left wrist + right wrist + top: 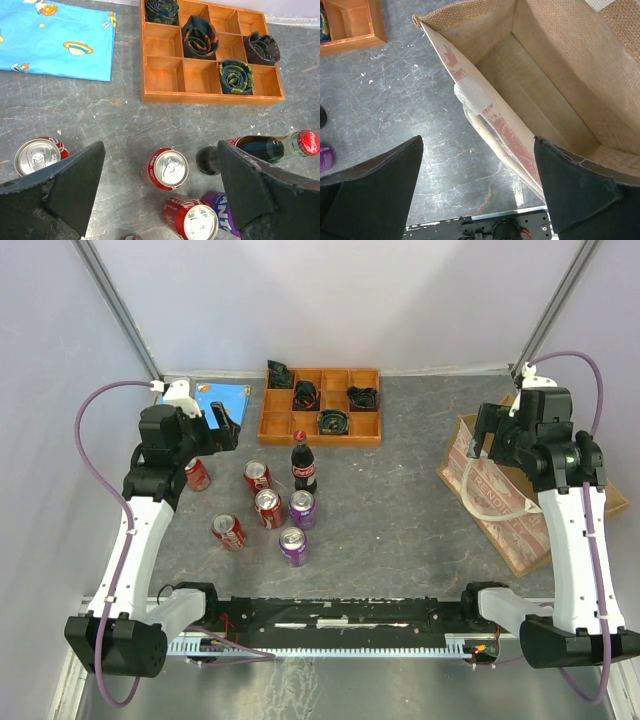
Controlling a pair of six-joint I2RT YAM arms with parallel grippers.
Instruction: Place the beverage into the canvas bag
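Top camera first: the left fingers hang over the far-left part of the worktop, right by a bunch of soda cans and an upright cola bottle. The canvas bag sits way off on the right side, near the right fingers, so the left arm is clearly the closer one to any of the drinks. On the left wrist camera, the left fingers are spread wide with nothing in them. A red can stands upright below, about in the middle of the gap, and the bottle is just off to its right. On the right wrist camera, the right fingers are spread and empty too, looking straight into the bag's open mouth. Best guess is the right arm closes its fingers at the bag.
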